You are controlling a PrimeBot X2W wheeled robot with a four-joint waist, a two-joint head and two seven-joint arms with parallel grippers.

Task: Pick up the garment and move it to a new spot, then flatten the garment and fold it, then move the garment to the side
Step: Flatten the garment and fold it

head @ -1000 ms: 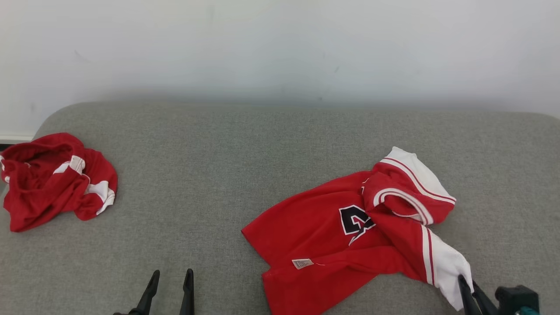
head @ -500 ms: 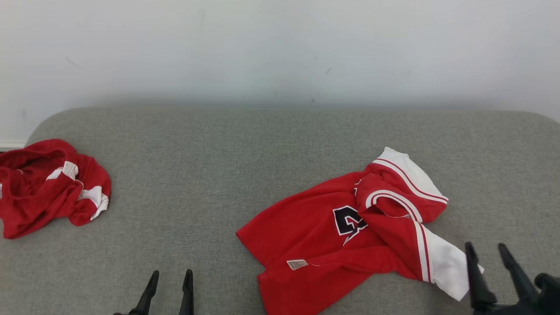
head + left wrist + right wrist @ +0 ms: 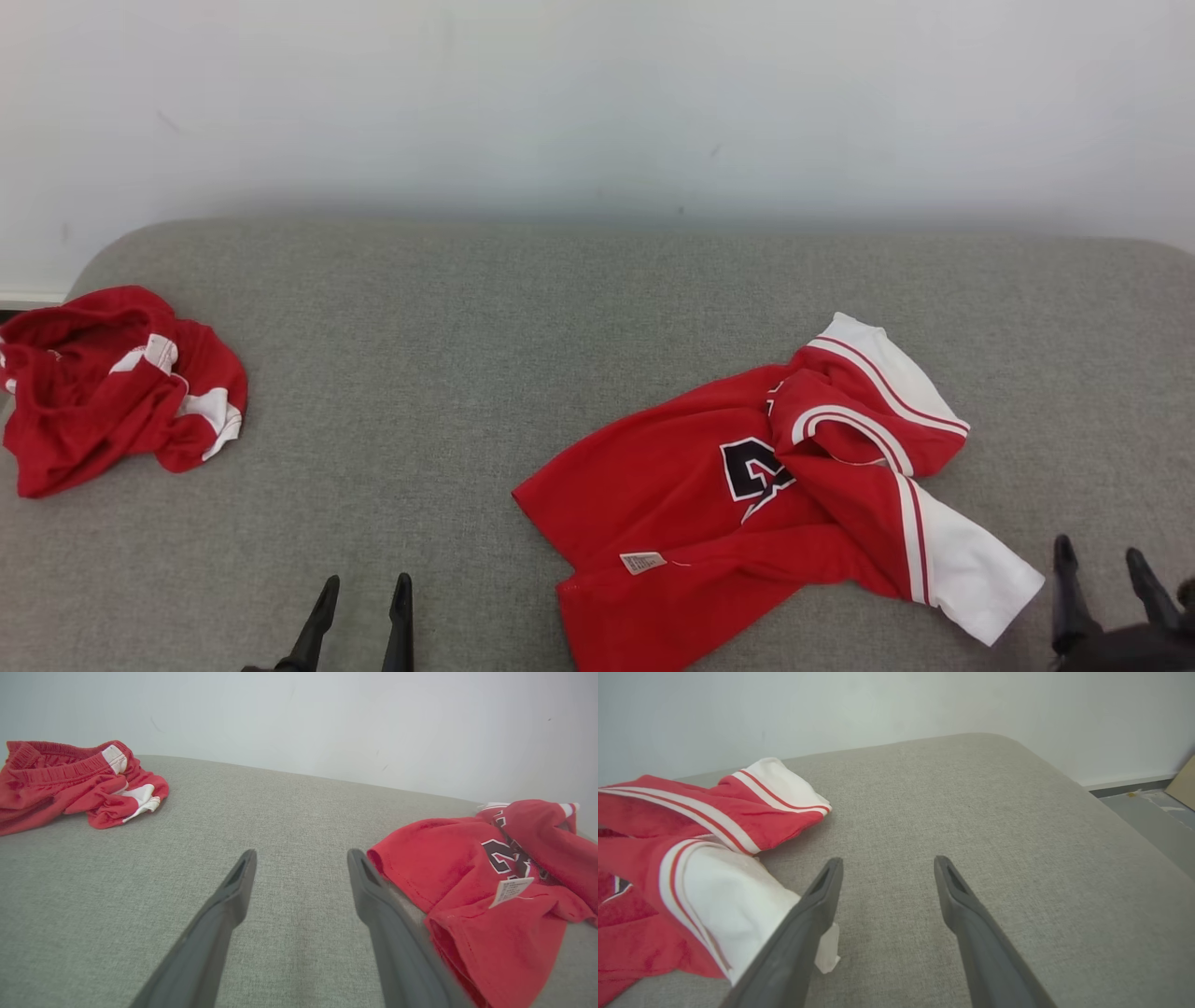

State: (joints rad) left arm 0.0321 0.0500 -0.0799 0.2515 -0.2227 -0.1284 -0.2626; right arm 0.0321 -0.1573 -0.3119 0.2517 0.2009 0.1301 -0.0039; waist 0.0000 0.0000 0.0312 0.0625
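Note:
A red jersey with white sleeves and a black number, the garment, lies rumpled on the grey cushion, right of centre. Its white sleeve end points toward my right gripper, which stands open just to the right of it with nothing between its fingers. In the right wrist view the garment lies left of the open right gripper. My left gripper is open at the lower left, apart from the cloth. The left wrist view has the garment right of the open left gripper.
A second red and white cloth lies bunched at the cushion's far left edge, also seen as the cloth. A white wall rises behind. The cushion's right edge drops to grey floor.
My right gripper let go of the white sleeve end, opened, and drew off to the right. The sleeve now lies flat on the cushion. The head camera shifted slightly.

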